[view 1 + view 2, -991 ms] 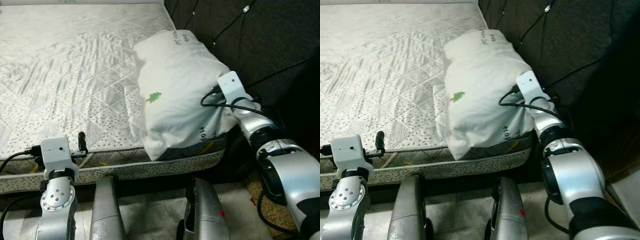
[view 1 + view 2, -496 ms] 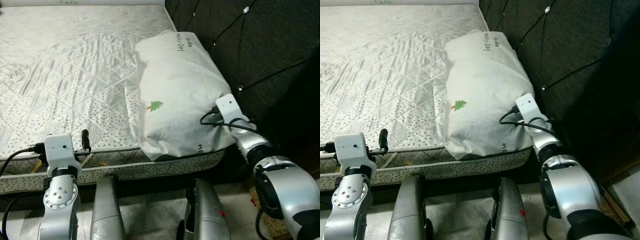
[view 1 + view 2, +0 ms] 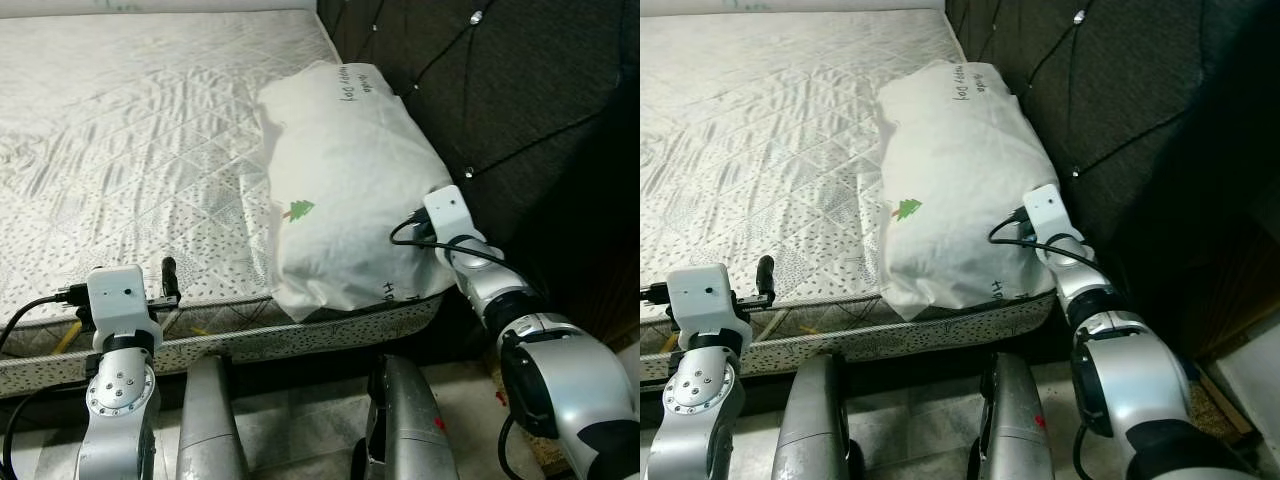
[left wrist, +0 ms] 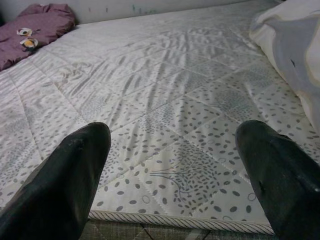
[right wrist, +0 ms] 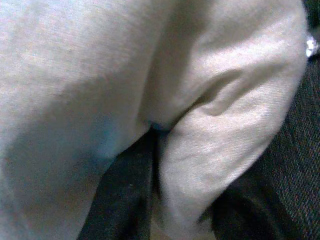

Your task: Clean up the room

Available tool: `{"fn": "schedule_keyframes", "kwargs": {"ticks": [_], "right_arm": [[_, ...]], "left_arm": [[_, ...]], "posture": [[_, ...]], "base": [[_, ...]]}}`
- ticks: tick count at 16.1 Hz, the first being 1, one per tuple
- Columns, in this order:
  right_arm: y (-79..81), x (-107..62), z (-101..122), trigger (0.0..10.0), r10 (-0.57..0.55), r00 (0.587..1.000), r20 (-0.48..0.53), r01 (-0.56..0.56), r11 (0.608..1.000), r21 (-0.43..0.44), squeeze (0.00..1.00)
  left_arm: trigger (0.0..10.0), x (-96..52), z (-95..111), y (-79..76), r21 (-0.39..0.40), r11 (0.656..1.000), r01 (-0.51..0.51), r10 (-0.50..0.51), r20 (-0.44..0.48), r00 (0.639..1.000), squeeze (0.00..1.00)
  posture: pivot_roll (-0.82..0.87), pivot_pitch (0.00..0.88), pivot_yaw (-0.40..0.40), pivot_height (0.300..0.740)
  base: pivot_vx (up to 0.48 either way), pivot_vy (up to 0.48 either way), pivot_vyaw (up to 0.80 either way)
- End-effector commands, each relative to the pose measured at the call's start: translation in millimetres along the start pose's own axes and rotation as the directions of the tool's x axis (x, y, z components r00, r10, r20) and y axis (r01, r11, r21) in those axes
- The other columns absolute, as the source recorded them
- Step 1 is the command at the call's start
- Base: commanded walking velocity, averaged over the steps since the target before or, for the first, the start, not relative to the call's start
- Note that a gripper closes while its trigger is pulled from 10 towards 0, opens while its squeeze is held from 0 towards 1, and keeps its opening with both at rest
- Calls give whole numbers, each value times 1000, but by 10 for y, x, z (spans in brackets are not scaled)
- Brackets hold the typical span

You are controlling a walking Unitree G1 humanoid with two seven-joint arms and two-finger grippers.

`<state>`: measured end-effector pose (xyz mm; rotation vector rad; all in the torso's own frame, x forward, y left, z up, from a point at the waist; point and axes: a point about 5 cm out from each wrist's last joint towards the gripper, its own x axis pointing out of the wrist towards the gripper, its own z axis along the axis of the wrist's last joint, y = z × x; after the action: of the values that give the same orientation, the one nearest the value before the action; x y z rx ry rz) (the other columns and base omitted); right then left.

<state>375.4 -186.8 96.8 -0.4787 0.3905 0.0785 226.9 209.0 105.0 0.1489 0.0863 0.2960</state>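
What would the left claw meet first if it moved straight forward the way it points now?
Probably nothing at once: the open left claw points low across the bare mattress. Further on, the purple cloth lies off to one side; depth is unclear.

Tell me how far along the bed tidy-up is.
Done: the pillow lies on the mattress against the headboard. In hand: the right hand pinches a fold of the pillow's near corner. Left: letting go; a maroon cloth sits at the mattress's far end. The left hand hovers open.
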Motion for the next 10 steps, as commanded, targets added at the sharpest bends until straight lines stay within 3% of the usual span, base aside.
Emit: {"fn": "schedule_keyframes", "kwargs": {"ticks": [1, 2, 3, 6, 7, 9, 10], "right_arm": [[84, 4, 98, 10000, 35, 998, 60, -35, 999, -12, 1000], [80, -9, 97, 10000, 39, 994, 97, -38, 999, -21, 1000], [52, -25, 64, 10000, 9, 993, 117, 1, 996, -84, 1000], [-7, -80, -61, 10000, -24, 989, 144, 39, 994, -100, 1000], [-38, -100, -105, 10000, -31, 989, 148, 43, 996, -80, 1000], [-91, -163, -218, 10000, -70, 985, 155, 65, 997, 39, 1000], [-87, -195, -239, 10000, -88, 980, 177, 81, 996, 44, 1000]], "left_arm": [[10000, 21, 5, 1, 3, 1000, -13, 13, 6, 1000, 0], [10000, 33, 23, -36, -39, 999, 21, -21, 12, 1000, 0], [10000, 58, 43, -42, -47, 998, 29, -28, 23, 999, 0], [10000, 143, 81, 1, -33, 999, 17, -16, 41, 999, 0], [10000, 167, 89, 3, -31, 999, 12, -10, 47, 999, 0], [10000, 181, 134, -9, -48, 999, 13, -10, 57, 998, 0], [10000, 170, 135, -12, -27, 1000, 11, -9, 69, 998, 0]], "posture": [[66, 0, -28, 535], [55, 0, -22, 535], [35, 0, -15, 535], [13, 0, -3, 535], [12, 0, -1, 535], [9, 0, 1, 535], [8, 0, -1, 535]], "base": [[0, 0, 0], [0, 0, 0], [0, 0, 0], [0, 0, 0], [0, 0, 0], [0, 0, 0], [0, 0, 0]]}}
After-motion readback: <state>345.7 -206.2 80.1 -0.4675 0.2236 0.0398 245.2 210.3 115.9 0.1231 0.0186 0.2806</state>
